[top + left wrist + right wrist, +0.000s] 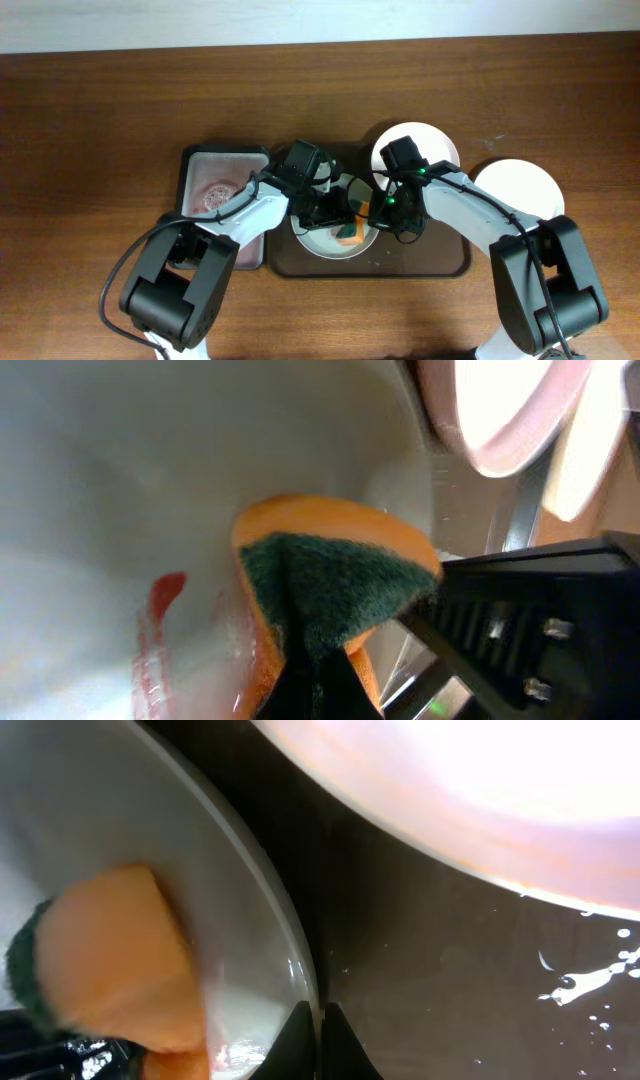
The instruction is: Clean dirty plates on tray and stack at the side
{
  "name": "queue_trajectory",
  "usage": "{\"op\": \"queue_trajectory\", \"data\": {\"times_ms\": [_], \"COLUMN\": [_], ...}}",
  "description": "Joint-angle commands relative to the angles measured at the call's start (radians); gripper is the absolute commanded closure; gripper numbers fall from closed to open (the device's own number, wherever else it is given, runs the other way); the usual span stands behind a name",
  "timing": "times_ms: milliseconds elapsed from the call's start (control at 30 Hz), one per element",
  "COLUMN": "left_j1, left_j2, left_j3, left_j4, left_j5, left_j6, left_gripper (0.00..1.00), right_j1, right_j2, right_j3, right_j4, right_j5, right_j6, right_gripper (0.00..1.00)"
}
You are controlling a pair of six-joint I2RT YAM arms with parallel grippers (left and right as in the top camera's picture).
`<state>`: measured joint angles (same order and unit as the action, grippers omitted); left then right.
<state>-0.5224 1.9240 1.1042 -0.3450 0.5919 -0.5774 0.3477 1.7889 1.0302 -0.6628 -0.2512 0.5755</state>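
Observation:
A pale plate lies on the dark brown tray. My left gripper is shut on an orange sponge with a green scouring face and presses it into the plate. In the left wrist view the sponge sits beside a red smear on the plate. My right gripper is shut on the plate's right rim; its fingers pinch the rim. A pinkish plate lies at the tray's back right and also shows in the right wrist view.
A smaller tray with a pinkish bottom sits left of the big tray. Another white plate lies on the wood tabletop to the right. Crumbs and wet streaks mark the tray floor.

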Motion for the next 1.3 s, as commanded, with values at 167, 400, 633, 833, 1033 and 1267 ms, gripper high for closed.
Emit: {"op": "queue_trajectory", "data": {"times_ms": [167,400,633,833,1033,1267], "left_j1": [0.085,0.107,0.273,0.38,0.387,0.387], "left_j2": [-0.073,-0.282,-0.41,-0.338,-0.179,-0.349], "left_j3": [0.01,0.01,0.01,-0.016,-0.021,0.002], "left_j4": [-0.109,-0.24,-0.393,-0.389,-0.364,-0.357], "left_j5": [-0.299,-0.453,-0.647,-0.61,-0.528,-0.476], "left_j6": [0.084,0.187,0.328,0.542,0.583,0.569], "left_gripper": [1.0,1.0,1.0,1.0,1.0,1.0], "right_j1": [0.006,0.006,0.006,0.016,0.22,0.122], "right_j2": [0.005,-0.011,-0.129,-0.203,-0.246,-0.238], "right_j3": [-0.002,0.011,0.144,0.187,0.188,0.182], "right_j4": [-0.014,-0.013,-0.133,-0.206,-0.212,-0.221], "right_j5": [0.016,-0.002,0.161,0.383,0.761,0.394], "right_j6": [-0.002,-0.08,-0.206,-0.292,-0.336,-0.066], "right_gripper": [0.96,0.96,0.96,0.96,0.96,0.96]}}
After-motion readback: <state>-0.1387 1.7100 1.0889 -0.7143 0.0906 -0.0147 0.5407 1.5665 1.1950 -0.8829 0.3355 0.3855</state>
